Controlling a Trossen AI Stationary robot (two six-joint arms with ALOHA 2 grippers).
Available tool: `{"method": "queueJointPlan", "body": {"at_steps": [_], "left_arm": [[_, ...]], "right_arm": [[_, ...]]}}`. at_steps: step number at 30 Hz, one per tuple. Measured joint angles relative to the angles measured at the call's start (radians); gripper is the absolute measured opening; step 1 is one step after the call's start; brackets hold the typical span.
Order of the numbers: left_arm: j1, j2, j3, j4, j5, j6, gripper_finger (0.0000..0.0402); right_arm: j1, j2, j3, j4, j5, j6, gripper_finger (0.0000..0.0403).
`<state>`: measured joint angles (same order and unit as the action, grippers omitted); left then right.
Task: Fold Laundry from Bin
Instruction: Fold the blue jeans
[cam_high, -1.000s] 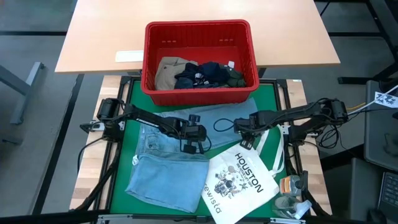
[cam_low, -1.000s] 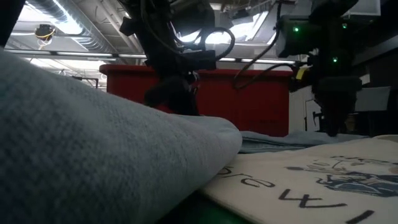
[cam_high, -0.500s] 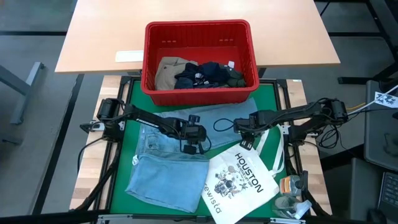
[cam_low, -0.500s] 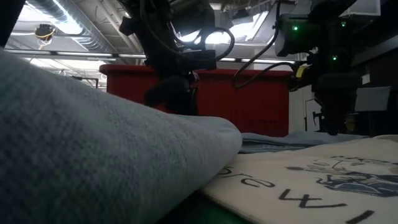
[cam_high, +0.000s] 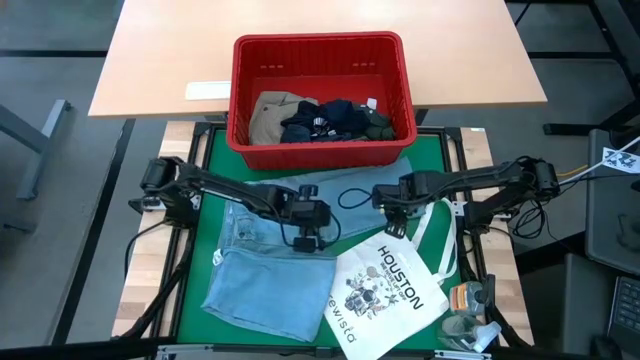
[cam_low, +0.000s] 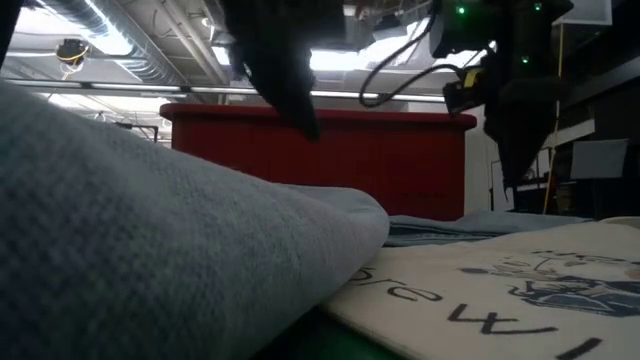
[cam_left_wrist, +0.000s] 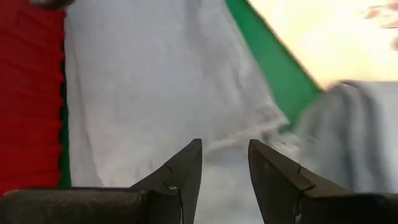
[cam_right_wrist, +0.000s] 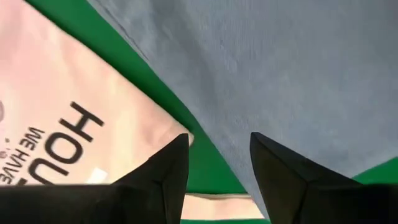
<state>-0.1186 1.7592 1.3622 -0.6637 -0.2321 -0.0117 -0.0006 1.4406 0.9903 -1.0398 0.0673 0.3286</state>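
Hovering over the light blue denim garment (cam_high: 268, 265), the left gripper (cam_left_wrist: 224, 163) has its 2 fingers parted with a bare gap between them and nothing held; pale denim fills the space ahead of the tips, with the green mat (cam_left_wrist: 277, 74) beyond. The right gripper (cam_right_wrist: 219, 155) hangs with fingers likewise spread and empty, grey-blue cloth (cam_right_wrist: 273, 74) just past its tips and the white tote bag (cam_right_wrist: 68, 118) off to 1 side. The red bin (cam_high: 320, 50) stands beyond both grippers, holding what look like khaki (cam_high: 265, 118), navy (cam_high: 325, 120) and dark green (cam_high: 378, 125) pieces.
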Motion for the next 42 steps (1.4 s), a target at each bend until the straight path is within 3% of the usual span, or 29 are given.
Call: {"method": "queueJointPlan", "body": {"at_steps": [5,8,11,15,19,26,32,37,42], "left_arm": [[-0.011,-0.090,0.012,-0.157,0.221,-0.085,0.0126],[-0.031,-0.118,0.011,-0.239,0.279,-0.141,0.0126],[-0.059,-0.122,0.011,-0.312,0.277,-0.176,0.0126],[-0.101,-0.121,-0.009,-0.353,0.277,-0.198,0.0126],[-0.135,-0.120,-0.042,-0.363,0.276,-0.229,0.0126],[-0.179,-0.124,-0.083,-0.415,0.277,-0.248,0.0126],[-0.199,-0.148,-0.085,-0.487,0.241,-0.243,0.0126],[-0.210,-0.233,-0.120,-0.507,0.199,-0.241,0.0126],[-0.196,-0.400,-0.270,-0.406,0.156,-0.284,0.0126]], "right_arm": [[0.000,0.000,0.001,0.045,-0.042,-0.024,0.0170],[0.001,0.000,0.001,0.025,0.011,-0.010,0.0170],[-0.010,0.000,0.001,-0.030,0.058,0.049,0.0170],[-0.045,-0.010,0.001,-0.092,-0.040,-0.013,0.0170],[-0.103,-0.055,0.001,-0.086,-0.068,-0.050,0.0170],[-0.239,-0.197,-0.036,-0.084,-0.022,-0.046,0.0170],[-0.364,-0.345,-0.164,-0.009,-0.020,0.035,0.0170],[-0.449,-0.427,-0.284,0.028,-0.026,0.124,0.0170],[-0.494,-0.448,-0.386,0.114,-0.023,0.224,0.0170]]}}
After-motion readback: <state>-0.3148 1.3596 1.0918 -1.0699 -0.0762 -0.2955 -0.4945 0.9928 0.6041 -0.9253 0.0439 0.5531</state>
